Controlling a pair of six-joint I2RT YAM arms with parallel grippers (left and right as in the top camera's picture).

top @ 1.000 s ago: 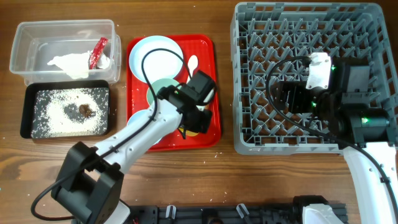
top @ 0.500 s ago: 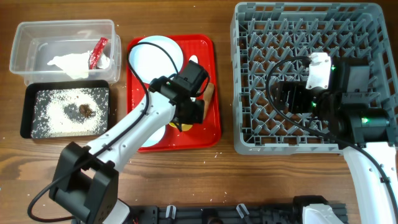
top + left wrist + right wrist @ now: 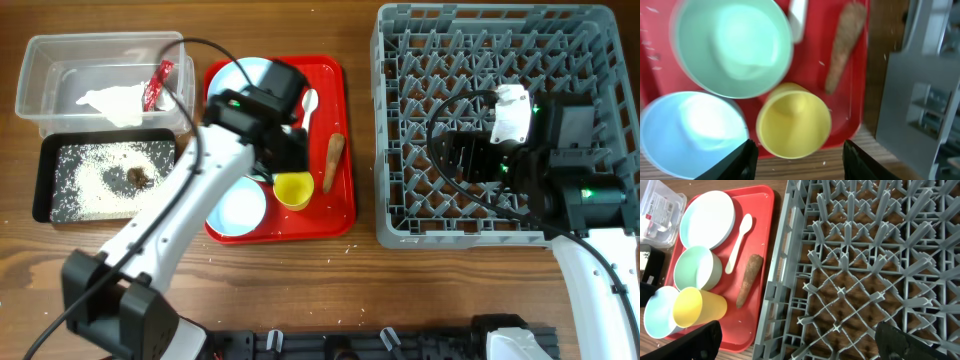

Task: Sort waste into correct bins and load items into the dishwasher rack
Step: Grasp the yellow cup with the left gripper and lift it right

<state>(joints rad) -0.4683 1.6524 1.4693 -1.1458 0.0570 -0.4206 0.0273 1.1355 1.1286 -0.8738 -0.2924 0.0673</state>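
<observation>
one small yellow cup point(image 3: 794, 120) is seen upright on the red tray point(image 3: 812, 65), just beside a pale green bowl point(image 3: 732, 47) and a pale blue bowl point(image 3: 690, 132). the left gripper point(image 3: 799, 159) is held over it, fingers apart and empty; the right gripper point(image 3: 800, 341) is spread wide above the dishwasher rack point(image 3: 865, 255).

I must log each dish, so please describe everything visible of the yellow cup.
The yellow cup is small, round, plain and looks plastic. It stands upright, mouth up, seemingly empty, on the red tray near its edge. The green bowl and the blue bowl are close beside it, the brown stick just to its other side. Nothing grips it.
</observation>
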